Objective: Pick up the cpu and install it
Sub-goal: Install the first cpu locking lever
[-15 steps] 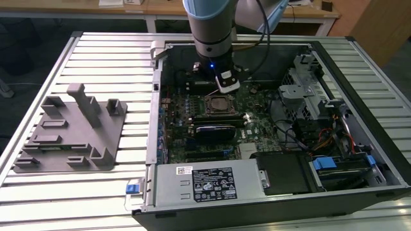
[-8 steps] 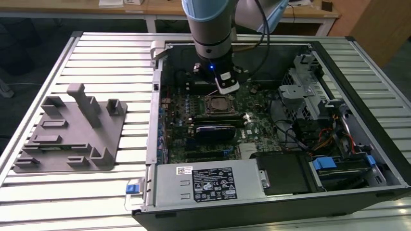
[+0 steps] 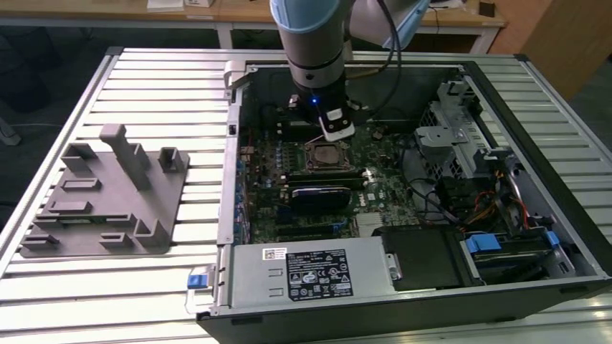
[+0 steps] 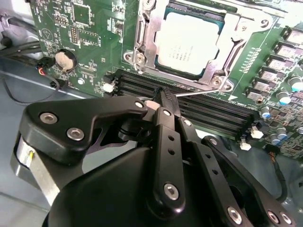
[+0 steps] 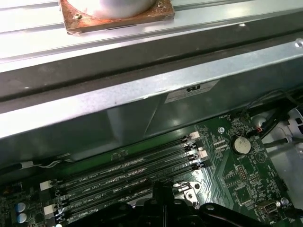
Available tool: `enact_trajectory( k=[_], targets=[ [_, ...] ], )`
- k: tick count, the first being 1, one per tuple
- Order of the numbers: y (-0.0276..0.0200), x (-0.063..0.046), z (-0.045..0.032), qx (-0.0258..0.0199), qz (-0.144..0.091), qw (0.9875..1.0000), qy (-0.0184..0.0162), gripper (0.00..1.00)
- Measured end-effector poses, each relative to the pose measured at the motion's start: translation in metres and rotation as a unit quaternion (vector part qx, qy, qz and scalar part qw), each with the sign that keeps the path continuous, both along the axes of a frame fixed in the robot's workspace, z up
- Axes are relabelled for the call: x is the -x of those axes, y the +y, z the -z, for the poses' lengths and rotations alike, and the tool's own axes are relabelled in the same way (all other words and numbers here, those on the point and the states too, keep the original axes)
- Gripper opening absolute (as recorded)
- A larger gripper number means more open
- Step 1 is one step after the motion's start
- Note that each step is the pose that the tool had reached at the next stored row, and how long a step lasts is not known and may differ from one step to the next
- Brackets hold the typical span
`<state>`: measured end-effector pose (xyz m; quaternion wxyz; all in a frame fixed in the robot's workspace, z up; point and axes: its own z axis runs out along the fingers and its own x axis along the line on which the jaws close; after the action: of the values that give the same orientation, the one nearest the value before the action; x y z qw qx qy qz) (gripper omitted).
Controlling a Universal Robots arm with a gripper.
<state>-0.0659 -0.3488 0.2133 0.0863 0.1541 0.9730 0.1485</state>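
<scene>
Grey fixture tray [image 3: 100,197] lies beside open computer case [image 3: 535,115]

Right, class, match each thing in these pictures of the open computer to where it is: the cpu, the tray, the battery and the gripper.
Things:
1. shiny silver square cpu
2. grey plastic fixture tray
3. round silver coin battery
4. black gripper

Places:
A. on the green motherboard, apart from the socket
B. seated in the metal-framed socket
C. by the black memory slots, next to the socket
D. on the slatted metal table, at the exterior view's left of the computer case

Pairs: 1-B, 2-D, 3-A, 4-C.
</scene>
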Motion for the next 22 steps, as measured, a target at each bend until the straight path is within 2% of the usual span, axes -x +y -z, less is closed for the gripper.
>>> enact_trajectory(
  k=[8, 22],
  targets=[
    [0.0018, 0.0000, 0.0026, 0.0000, 0.015, 0.9999, -0.0002, 0.11],
    [0.0064, 0.0025, 0.0071, 0.0000, 0.023, 0.9997, -0.0007, 0.11]
  ],
)
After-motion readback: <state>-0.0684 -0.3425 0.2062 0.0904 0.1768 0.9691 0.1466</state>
